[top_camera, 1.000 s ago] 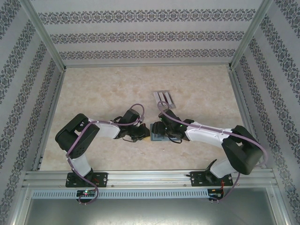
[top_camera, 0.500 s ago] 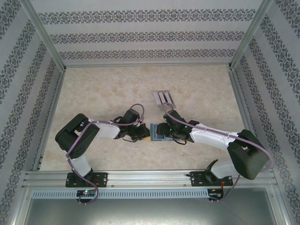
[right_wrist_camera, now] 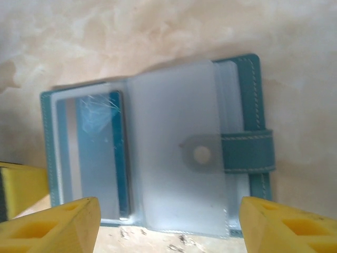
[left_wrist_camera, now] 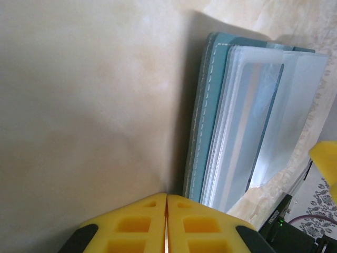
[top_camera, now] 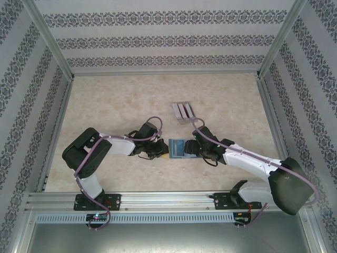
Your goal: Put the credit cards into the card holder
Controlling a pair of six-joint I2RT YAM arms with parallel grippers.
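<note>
Since the open card holder (top_camera: 177,148) could slide on the table (top_camera: 116,105), the left gripper (top_camera: 159,152) sits clenched and empty with the holder's edge just ahead of its fingertips, probably as a brace, while the right gripper (top_camera: 194,149) hangs spread wide, holding nothing, directly above the clear sleeves, the spare credit cards (top_camera: 184,111) lying beyond it.

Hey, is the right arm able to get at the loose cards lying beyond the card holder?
Probably yes. The right pincer stands open and empty at the card holder, and the cards lie just beyond it on the table with nothing between.
</note>
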